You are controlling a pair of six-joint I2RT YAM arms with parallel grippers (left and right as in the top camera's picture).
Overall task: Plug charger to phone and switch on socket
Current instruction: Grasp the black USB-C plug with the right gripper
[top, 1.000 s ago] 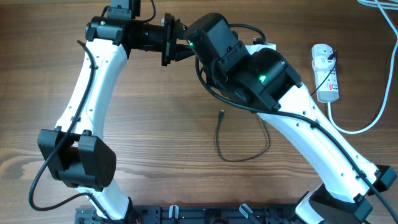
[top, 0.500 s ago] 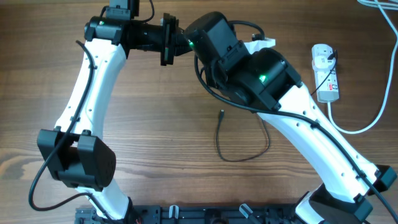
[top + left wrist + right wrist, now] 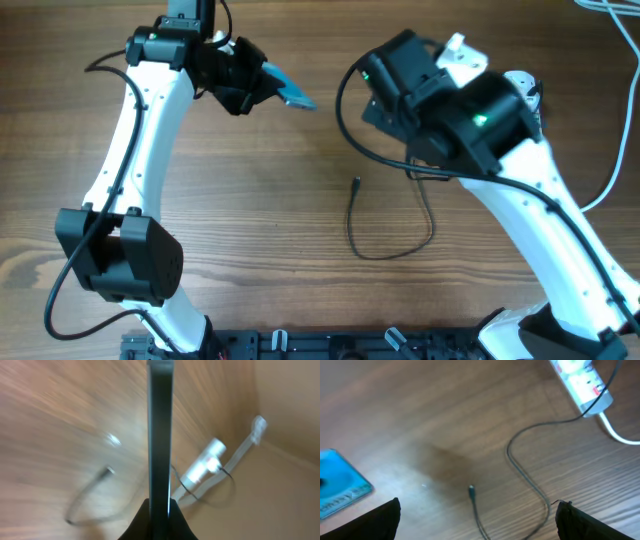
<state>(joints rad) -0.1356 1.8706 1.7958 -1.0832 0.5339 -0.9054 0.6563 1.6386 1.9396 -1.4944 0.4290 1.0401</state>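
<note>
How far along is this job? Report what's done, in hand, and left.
Done: the charger cable runs to the socket. In hand: the left gripper holds the phone; the right gripper is open and empty. Left: the connector tip lies loose on the table, unplugged. The switch's state cannot be told.

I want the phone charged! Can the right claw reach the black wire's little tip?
Probably yes: the right claw hangs open over the wire's tip, which lies bare on the table, nothing covering it.

No legible text anywhere. Phone (image 3: 340,482): white strip with small print at short end, too blurred to read. Socket (image 3: 580,382), well apart from phone: red marks were undecipherable.
</note>
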